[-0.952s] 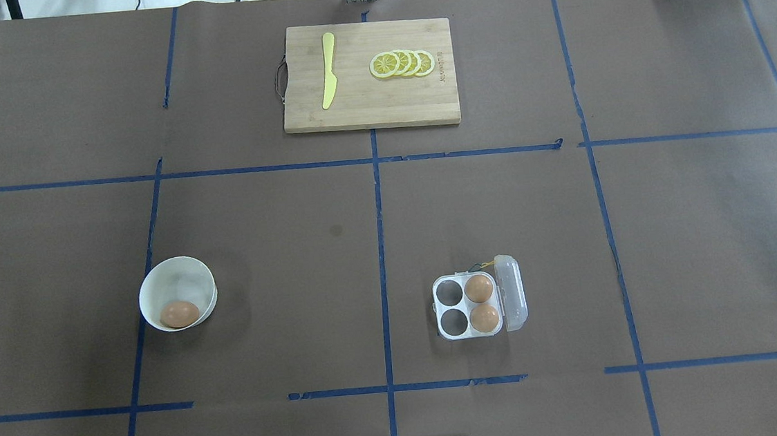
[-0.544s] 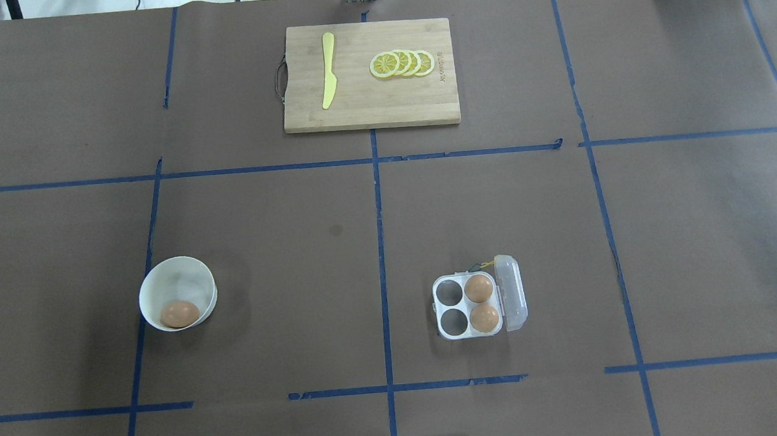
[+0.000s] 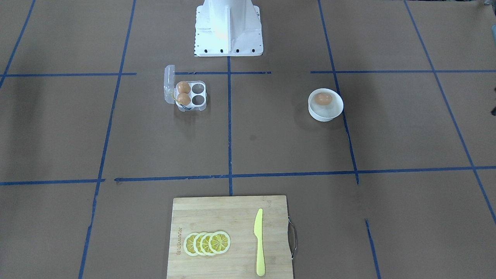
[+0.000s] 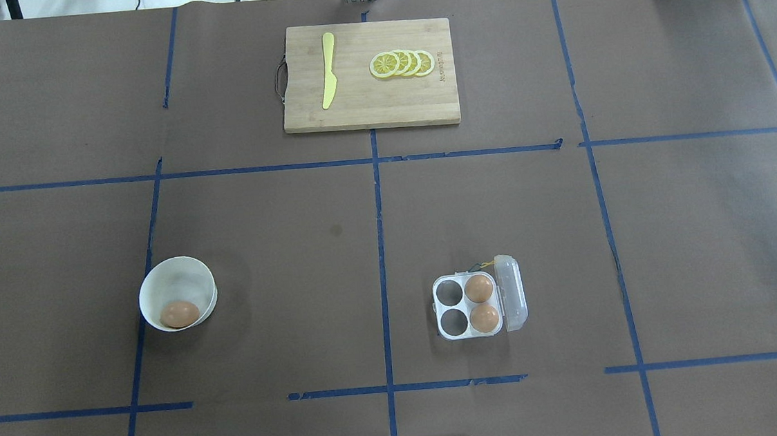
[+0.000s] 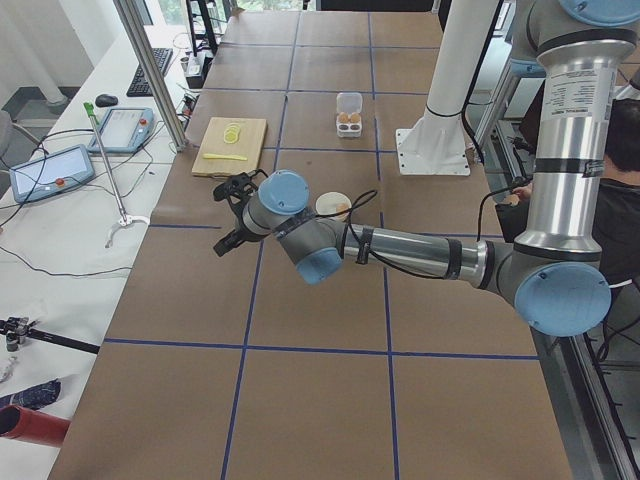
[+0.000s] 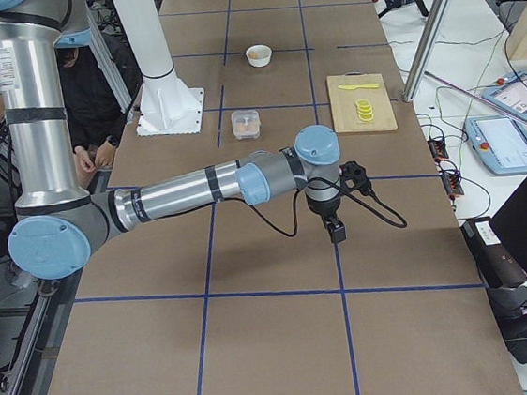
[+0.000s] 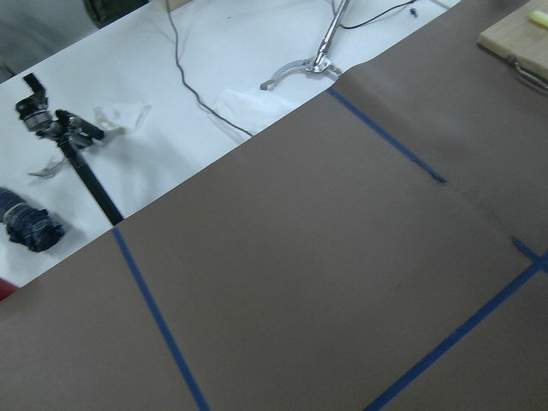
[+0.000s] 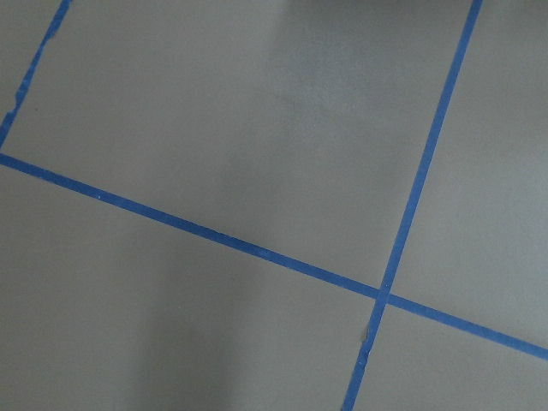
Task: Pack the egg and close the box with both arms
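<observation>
Nothing on the table has shifted over the last second: the egg [image 4: 180, 314] lies in the white bowl [image 4: 188, 275] on the robot's left, well apart from the box [image 4: 465, 305], whose lid [image 4: 513, 291] is open, with two eggs seated and two cups empty. The left gripper [image 5: 228, 240] and right gripper [image 6: 337, 231] hang over bare table away from both. They show only in the side views, with their fingers spread; packing looks not yet begun.
</observation>
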Available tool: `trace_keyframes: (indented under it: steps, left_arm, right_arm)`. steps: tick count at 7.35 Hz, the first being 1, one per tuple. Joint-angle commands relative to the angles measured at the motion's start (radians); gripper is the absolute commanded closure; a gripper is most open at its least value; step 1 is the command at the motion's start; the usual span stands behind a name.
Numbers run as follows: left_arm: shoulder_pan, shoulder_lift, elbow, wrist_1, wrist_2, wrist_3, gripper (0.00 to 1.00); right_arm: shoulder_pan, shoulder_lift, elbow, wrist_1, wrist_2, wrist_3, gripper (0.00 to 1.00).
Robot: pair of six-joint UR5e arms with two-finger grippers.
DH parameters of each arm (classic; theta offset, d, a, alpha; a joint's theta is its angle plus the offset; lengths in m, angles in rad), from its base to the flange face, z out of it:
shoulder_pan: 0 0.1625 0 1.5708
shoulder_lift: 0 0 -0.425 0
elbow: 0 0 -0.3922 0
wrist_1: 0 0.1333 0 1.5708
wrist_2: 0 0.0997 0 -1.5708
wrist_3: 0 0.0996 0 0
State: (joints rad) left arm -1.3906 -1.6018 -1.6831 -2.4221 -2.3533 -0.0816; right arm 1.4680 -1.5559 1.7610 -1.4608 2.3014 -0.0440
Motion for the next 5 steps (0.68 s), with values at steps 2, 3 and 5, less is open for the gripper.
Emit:
trace_keyframes:
  steps: [2,3,5]
  left_arm:
    - [0.277,-0.014,-0.139,-0.005,0.090,-0.255,0.00]
    - [0.388,0.008,-0.179,-0.003,0.188,-0.321,0.00]
    - [0.548,0.020,-0.214,0.000,0.265,-0.388,0.23]
  right_arm:
    - [0.000,-0.024,-0.003,0.022,0.003,0.004,0.00]
    - [0.000,-0.026,-0.002,0.023,0.003,0.006,0.00]
    - [0.000,-0.032,-0.002,0.023,0.003,0.006,0.00]
